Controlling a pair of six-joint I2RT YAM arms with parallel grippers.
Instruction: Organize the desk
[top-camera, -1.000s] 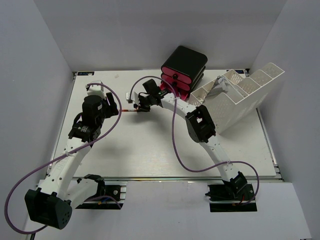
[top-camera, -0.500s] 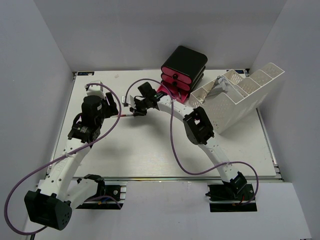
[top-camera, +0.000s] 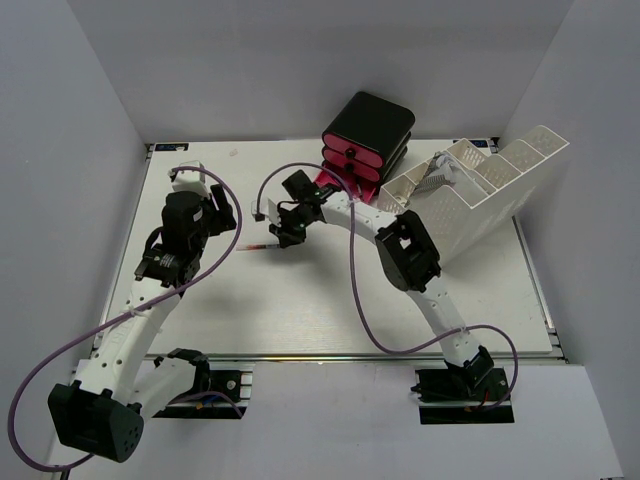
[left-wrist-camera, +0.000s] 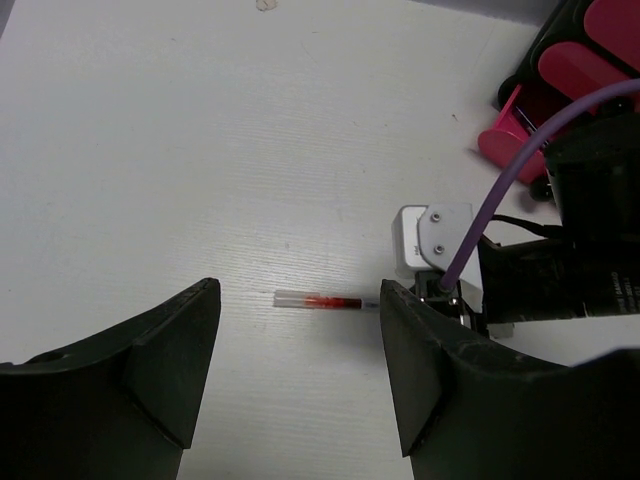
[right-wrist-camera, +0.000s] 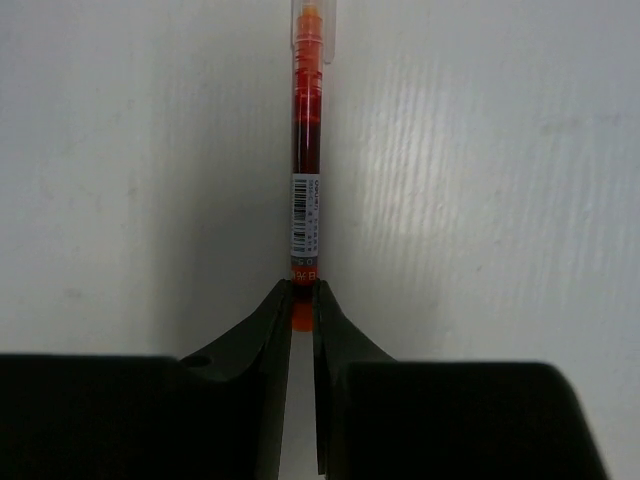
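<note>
Pinching the tail end of a red pen (right-wrist-camera: 305, 150), the right gripper (right-wrist-camera: 303, 290) has its two fingers drawn close together on the orange barrel, and the rest of the pen sticks straight out beyond the tips. The white desk (top-camera: 300, 300) spreads directly beneath those jaws and fills the wrist view behind the pen. The pen is level with the surface and casts a thin shadow beside itself; whether it touches the desk I cannot tell.

The left gripper (left-wrist-camera: 298, 295) hangs over the left part of the same tabletop with its jaws wide apart and nothing between them. Its camera sees bare white desk below, with the pen framed in the gap between its fingers.

At the far edge stands a black-and-pink drawer unit (top-camera: 365, 135), and a white perforated tray (top-camera: 480, 200) leans to its right.
</note>
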